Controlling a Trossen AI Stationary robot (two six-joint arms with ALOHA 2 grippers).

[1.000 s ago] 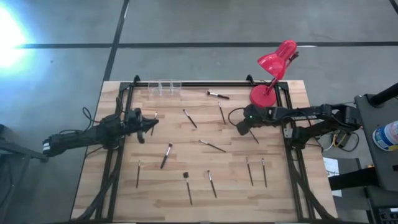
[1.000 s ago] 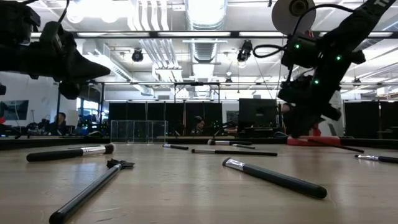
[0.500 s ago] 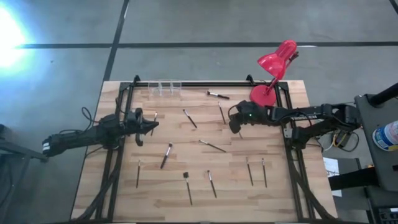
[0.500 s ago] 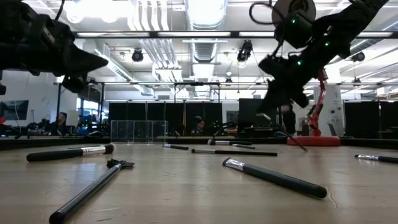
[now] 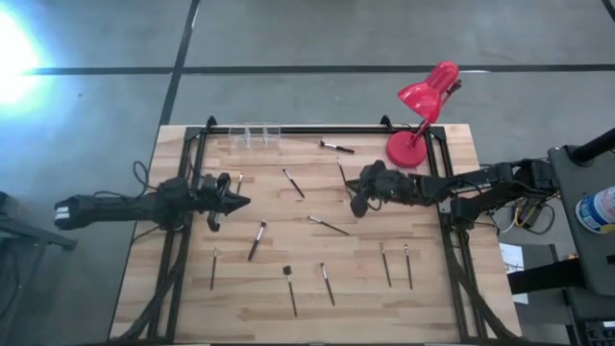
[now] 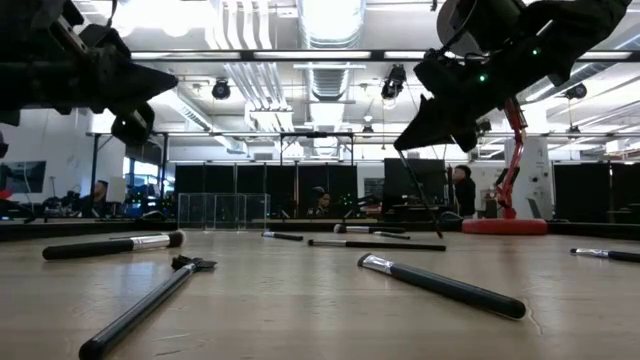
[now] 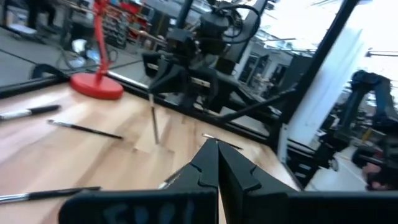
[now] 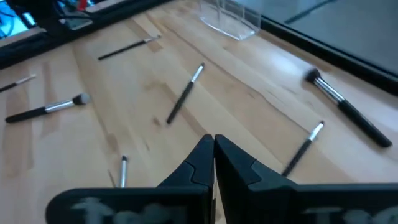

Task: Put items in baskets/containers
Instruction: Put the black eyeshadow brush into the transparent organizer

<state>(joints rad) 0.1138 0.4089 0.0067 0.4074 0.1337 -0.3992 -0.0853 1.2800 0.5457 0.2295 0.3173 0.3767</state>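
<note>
Several thin dark brushes lie scattered over the wooden table, for instance one at centre left and another in the middle. The clear joined containers stand at the back edge, also showing in the low view. My right gripper hovers over the table's middle right, shut on a thin brush that hangs down at a slant from its tip; the left wrist view shows that brush too. My left gripper is shut and empty, raised above the left side.
A red desk lamp stands at the back right corner, close behind the right arm. A black metal frame runs along the table's sides and back. More brushes lie toward the front edge.
The right gripper lifted a brush from beside the lamp base and carried it left and up. The left gripper shifted slightly right.
</note>
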